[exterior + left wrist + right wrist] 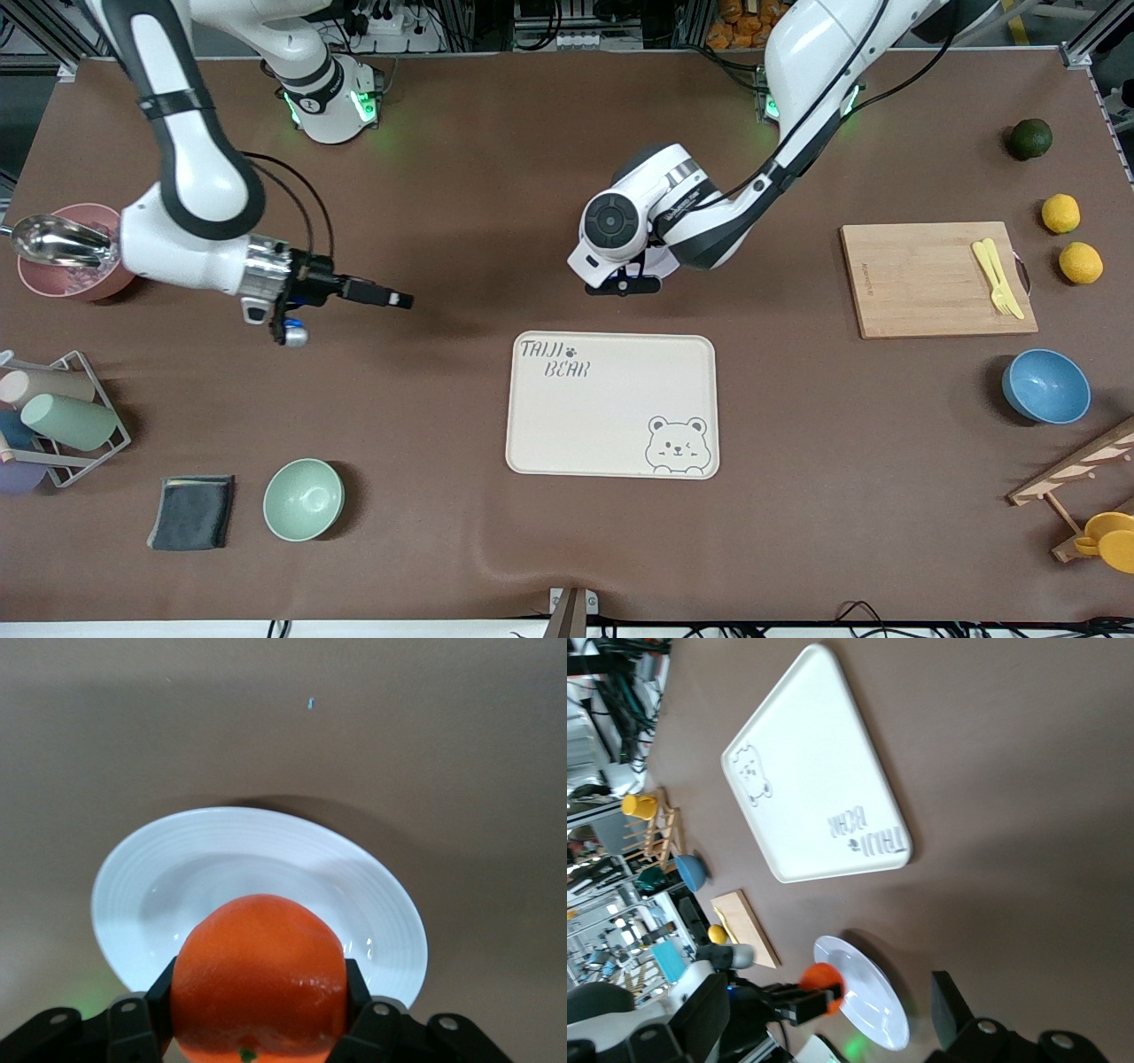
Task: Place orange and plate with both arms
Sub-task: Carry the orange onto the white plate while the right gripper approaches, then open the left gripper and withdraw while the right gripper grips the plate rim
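My left gripper (623, 285) is shut on the orange (257, 957), a glossy red-orange fruit, and holds it just above the plate (266, 837). The white plate lies on the table farther from the front camera than the bear tray. In the front view my left hand hides both the plate and the orange. The right wrist view shows the orange (822, 979) over the plate (877, 1010). My right gripper (403, 300) is open and empty, up in the air toward the right arm's end, pointing toward the plate; one finger (948, 1001) shows.
The cream bear tray (611, 408) lies mid-table. A cutting board (930, 279), a blue bowl (1045, 385), two lemons (1060, 213) and a dark green fruit (1029, 138) are at the left arm's end. A green bowl (303, 499), a cloth (192, 511), a cup rack (62, 416) and a pink bowl (71, 257) are at the right arm's end.
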Available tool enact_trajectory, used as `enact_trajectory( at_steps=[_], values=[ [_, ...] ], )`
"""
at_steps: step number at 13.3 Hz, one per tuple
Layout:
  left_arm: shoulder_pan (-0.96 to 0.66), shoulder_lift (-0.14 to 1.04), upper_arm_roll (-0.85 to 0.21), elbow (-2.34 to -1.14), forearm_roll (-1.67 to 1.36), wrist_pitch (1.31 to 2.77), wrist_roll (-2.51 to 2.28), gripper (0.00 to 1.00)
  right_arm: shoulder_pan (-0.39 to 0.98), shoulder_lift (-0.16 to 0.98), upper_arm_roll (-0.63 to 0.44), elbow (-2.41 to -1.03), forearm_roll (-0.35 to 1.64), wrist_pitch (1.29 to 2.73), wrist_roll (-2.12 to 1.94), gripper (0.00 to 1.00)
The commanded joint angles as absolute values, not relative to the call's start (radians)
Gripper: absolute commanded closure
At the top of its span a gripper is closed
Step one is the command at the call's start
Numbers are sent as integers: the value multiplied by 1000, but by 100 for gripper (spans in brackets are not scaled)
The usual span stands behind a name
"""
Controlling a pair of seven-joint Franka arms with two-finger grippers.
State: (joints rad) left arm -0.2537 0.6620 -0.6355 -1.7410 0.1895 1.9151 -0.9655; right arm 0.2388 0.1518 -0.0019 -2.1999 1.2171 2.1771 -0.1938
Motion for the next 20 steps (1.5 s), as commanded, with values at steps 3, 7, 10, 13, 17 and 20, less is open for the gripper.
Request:
enact_trajectory(
  at_steps=[3,7,10,13,17,20],
  values=[
    [-295,719,-621,-1729,245,1917,-1035,72,357,138,-12,-2295,1460,2238,-382,0],
    [-316,719,-621,-1750,247,1905,-1072,0,475,178,-11,-2321,1664,2330,-562,0],
    [-299,672,-621,-1733,247,1869,-1069,0,506,205,-11,-2342,1772,2335,-686,0],
    [-224,585,-621,-1678,247,1826,-1057,0,552,216,-11,-2347,1833,2374,-715,0],
    [-86,508,-624,-1643,247,1813,-970,0,629,248,-11,-2350,1978,2382,-814,0],
    [-19,462,-624,-1643,247,1799,-879,0,681,273,-11,-2350,2071,2416,-888,2]
  ],
)
